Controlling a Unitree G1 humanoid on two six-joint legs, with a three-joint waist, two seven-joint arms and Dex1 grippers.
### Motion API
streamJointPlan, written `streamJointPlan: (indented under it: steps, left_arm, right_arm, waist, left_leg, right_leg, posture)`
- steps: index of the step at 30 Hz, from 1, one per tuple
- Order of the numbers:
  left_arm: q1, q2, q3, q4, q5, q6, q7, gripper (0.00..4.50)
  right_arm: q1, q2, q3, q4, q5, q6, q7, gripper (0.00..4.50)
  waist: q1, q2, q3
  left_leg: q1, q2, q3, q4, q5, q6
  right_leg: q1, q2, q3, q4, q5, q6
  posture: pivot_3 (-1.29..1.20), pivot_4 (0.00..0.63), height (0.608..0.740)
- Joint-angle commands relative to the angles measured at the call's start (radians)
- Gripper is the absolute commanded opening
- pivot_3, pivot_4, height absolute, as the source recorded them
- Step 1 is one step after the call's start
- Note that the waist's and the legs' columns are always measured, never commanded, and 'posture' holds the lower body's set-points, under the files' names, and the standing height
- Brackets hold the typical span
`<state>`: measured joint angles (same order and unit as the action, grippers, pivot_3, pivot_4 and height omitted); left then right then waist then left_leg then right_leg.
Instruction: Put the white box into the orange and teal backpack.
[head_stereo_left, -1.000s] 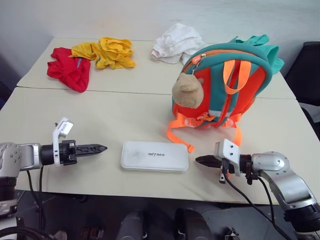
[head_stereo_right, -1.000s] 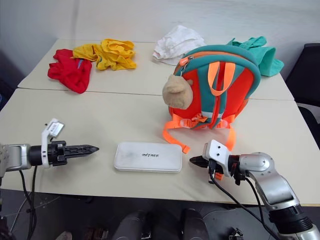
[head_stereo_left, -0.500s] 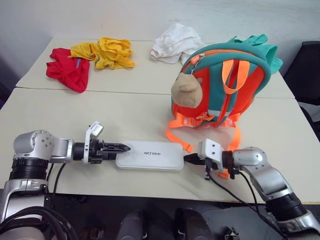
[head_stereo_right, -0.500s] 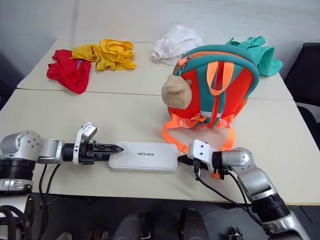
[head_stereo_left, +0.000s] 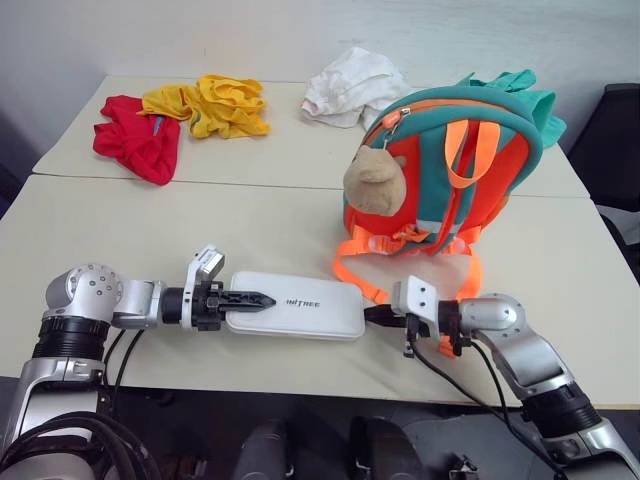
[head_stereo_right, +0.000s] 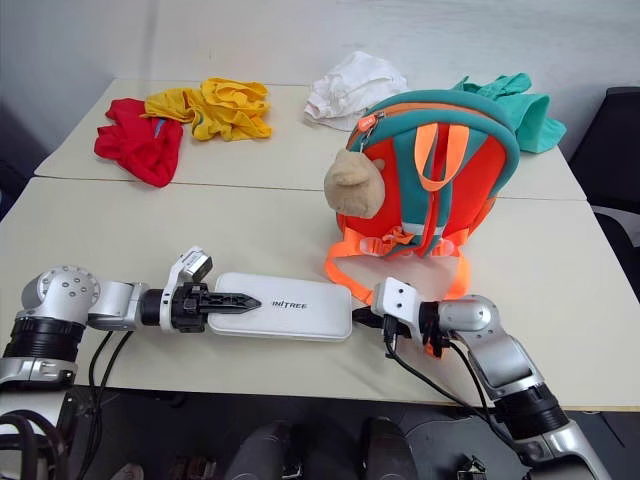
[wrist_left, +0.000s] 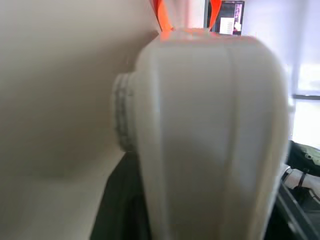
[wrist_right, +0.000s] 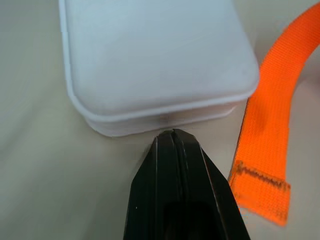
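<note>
Fingers of the left gripper (head_stereo_left: 250, 298) straddled one end of the white box (head_stereo_left: 296, 304) near the table's (head_stereo_left: 200, 235) front edge (right gripper (head_stereo_left: 375, 316) shut against the other), a left-handed lift toward the orange and teal backpack (head_stereo_left: 445, 175) likely next.

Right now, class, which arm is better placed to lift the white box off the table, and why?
Left. The left tool already reaches over the near-left end of the white box, seemingly closing on it. The right tool is shut, its tip only butting the box's other end beside an orange strap.

Two beige tables (head_stereo_left: 300, 160) pushed together, pale wall (head_stereo_left: 300, 35), black chair (head_stereo_left: 622, 130)
</note>
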<state>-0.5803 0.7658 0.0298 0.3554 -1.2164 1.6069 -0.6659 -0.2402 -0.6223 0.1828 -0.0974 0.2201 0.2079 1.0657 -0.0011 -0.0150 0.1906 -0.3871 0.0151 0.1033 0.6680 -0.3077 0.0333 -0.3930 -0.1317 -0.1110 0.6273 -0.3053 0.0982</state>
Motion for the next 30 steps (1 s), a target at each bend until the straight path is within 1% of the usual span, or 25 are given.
streamJointPlan:
  steps: [1, 2, 3, 4, 6, 8, 10, 11, 13, 14, 15, 17, 19, 22, 23, 27, 30]
  left_arm:
    - [0.071, 0.02, 0.159, -0.102, -0.076, -0.026, -0.012, 1.21]
    - [0.11, 0.009, 0.248, -0.144, -0.105, -0.071, -0.027, 1.21]
    - [0.156, 0.015, 0.31, -0.197, -0.112, -0.114, -0.062, 1.21]
    - [0.201, 0.03, 0.352, -0.238, -0.103, -0.142, -0.086, 1.21]
    - [0.266, 0.055, 0.431, -0.259, -0.088, -0.18, -0.106, 1.21]
    - [0.333, 0.071, 0.506, -0.296, -0.03, -0.309, -0.176, 1.21]
    - [0.39, 0.103, 0.529, -0.33, 0.04, -0.41, -0.234, 1.21]
    - [0.414, 0.109, 0.536, -0.349, 0.067, -0.462, -0.268, 1.21]
    - [0.446, 0.109, 0.541, -0.38, 0.102, -0.535, -0.314, 1.21]
    - [0.454, 0.105, 0.539, -0.391, 0.114, -0.565, -0.336, 1.21]
    - [0.464, 0.094, 0.533, -0.406, 0.129, -0.6, -0.354, 1.21]
    - [0.473, 0.088, 0.51, -0.416, 0.157, -0.638, -0.38, 1.21]
    - [0.468, 0.085, 0.492, -0.411, 0.174, -0.658, -0.394, 1.21]
    - [0.446, 0.075, 0.481, -0.401, 0.182, -0.674, -0.39, 1.21]
    - [0.442, 0.072, 0.48, -0.402, 0.183, -0.678, -0.385, 1.21]
    - [0.44, 0.068, 0.487, -0.403, 0.187, -0.682, -0.378, 1.21]
    - [0.445, 0.058, 0.516, -0.397, 0.182, -0.688, -0.358, 1.21]
  right_arm:
    - [0.09, -0.032, -0.166, -0.134, 0.216, 0.143, 0.011, 0.0]
    - [0.124, -0.034, -0.228, -0.183, 0.31, 0.211, 0.001, 0.35]
    - [0.153, -0.028, -0.295, -0.228, 0.407, 0.262, -0.016, 0.51]
    - [0.185, -0.034, -0.368, -0.271, 0.496, 0.326, -0.043, 0.85]
    - [0.243, -0.052, -0.49, -0.328, 0.577, 0.369, -0.086, 1.54]
    - [0.3, -0.08, -0.589, -0.34, 0.571, 0.365, -0.112, 2.29]
    - [0.321, -0.08, -0.67, -0.299, 0.575, 0.315, -0.099, 2.92]
    - [0.314, -0.089, -0.69, -0.257, 0.543, 0.268, -0.087, 3.26]
    - [0.265, -0.098, -0.7, -0.151, 0.479, 0.166, -0.068, 3.96]
    - [0.221, -0.097, -0.694, -0.086, 0.448, 0.116, -0.067, 4.3]
    - [0.158, -0.093, -0.679, -0.01, 0.43, 0.08, -0.064, 4.45]
    - [0.038, -0.086, -0.627, 0.119, 0.378, 0.003, -0.047, 4.45]
    - [-0.074, -0.072, -0.563, 0.213, 0.34, -0.036, -0.013, 4.45]
    - [-0.233, -0.03, -0.47, 0.322, 0.315, -0.063, 0.04, 4.45]
    - [-0.284, -0.006, -0.431, 0.337, 0.323, -0.042, 0.064, 4.45]
    - [-0.374, 0.052, -0.348, 0.365, 0.323, -0.013, 0.124, 4.45]
    - [-0.432, 0.103, -0.332, 0.405, 0.326, -0.02, 0.117, 4.45]
  waist:
    - [-0.001, 0.0, 0.0]
    - [-0.003, 0.0, 0.0]
    - [-0.005, 0.0, 0.0]
    - [-0.008, 0.0, 0.0]
    - [-0.008, 0.0, 0.0]
    - [-0.004, 0.001, 0.0]
    - [-0.001, 0.001, 0.0]
    - [0.0, 0.001, 0.0]
    - [0.001, 0.001, 0.0]
    - [0.001, 0.001, 0.0]
    - [0.0, 0.001, 0.0]
    - [-0.004, 0.001, 0.001]
    - [-0.01, 0.002, 0.001]
    - [-0.023, 0.002, 0.001]
    - [-0.027, 0.002, 0.001]
    - [-0.03, 0.002, 0.001]
    - [-0.028, 0.002, 0.001]
  left_leg:
    - [0.0, 0.0, 0.0, 0.0, 0.0, 0.0]
    - [-0.001, 0.0, 0.0, -0.001, 0.0, 0.0]
    - [0.0, 0.0, 0.0, -0.001, 0.0, 0.0]
    - [-0.001, 0.001, 0.0, -0.001, 0.0, 0.0]
    - [0.0, 0.002, -0.001, -0.001, 0.0, -0.001]
    - [0.001, 0.002, -0.001, -0.002, 0.0, -0.002]
    - [0.002, 0.001, 0.0, -0.002, -0.001, -0.002]
    - [0.002, 0.001, 0.0, -0.003, -0.002, -0.001]
    - [0.002, 0.001, 0.0, -0.003, -0.003, -0.001]
    - [0.002, 0.0, 0.0, -0.003, -0.006, -0.004]
    - [0.001, 0.0, 0.001, -0.003, -0.006, -0.005]
    - [0.002, 0.0, 0.002, -0.003, -0.006, -0.005]
    - [0.002, 0.0, 0.002, -0.004, -0.003, 0.0]
    - [0.001, 0.002, 0.003, -0.005, -0.001, -0.002]
    - [0.001, 0.002, 0.003, -0.005, -0.001, -0.002]
    - [0.0, 0.002, 0.003, -0.004, 0.0, -0.002]
    - [-0.001, 0.002, 0.003, -0.004, 0.0, -0.001]
  right_leg:
    - [0.0, 0.0, 0.0, 0.0, 0.0, 0.0]
    - [-0.001, 0.0, 0.0, -0.001, 0.0, 0.0]
    - [-0.001, 0.0, 0.0, 0.0, 0.0, 0.0]
    - [-0.001, 0.0, 0.0, 0.0, 0.0, 0.0]
    - [0.0, 0.0, 0.0, -0.001, 0.0, -0.001]
    - [-0.001, 0.0, 0.0, -0.003, -0.001, -0.002]
    - [-0.001, -0.001, 0.0, -0.004, -0.001, -0.002]
    - [-0.001, -0.001, 0.0, -0.005, -0.001, -0.002]
    - [-0.001, -0.002, 0.0, -0.005, -0.001, -0.002]
    - [-0.001, -0.003, 0.001, -0.005, -0.001, -0.002]
    - [-0.001, -0.003, 0.001, -0.005, -0.001, -0.001]
    - [-0.001, -0.003, 0.001, -0.005, 0.0, -0.001]
    - [-0.003, -0.002, 0.002, -0.004, -0.001, -0.001]
    - [-0.004, 0.0, 0.001, -0.002, -0.001, -0.003]
    - [-0.004, 0.0, 0.001, 0.0, -0.002, -0.003]
    - [-0.004, 0.001, 0.001, 0.001, -0.001, -0.003]
    - [-0.004, 0.0, 0.001, 0.001, -0.001, -0.003]
  posture:
    - [0.0, 0.15, 0.74]
    - [0.0, 0.15, 0.74]
    - [0.0, 0.15, 0.74]
    - [0.0, 0.15, 0.74]
    - [0.0, 0.15, 0.74]
    - [0.0, 0.15, 0.74]
    - [0.0, 0.15, 0.74]
    - [0.0, 0.15, 0.74]
    - [0.0, 0.15, 0.74]
    - [0.0, 0.15, 0.74]
    - [0.0, 0.15, 0.74]
    - [0.0, 0.15, 0.74]
    - [0.0, 0.15, 0.74]
    - [0.0, 0.15, 0.74]
    - [0.0, 0.15, 0.74]
    - [0.0, 0.15, 0.74]
    - [0.0, 0.15, 0.74]
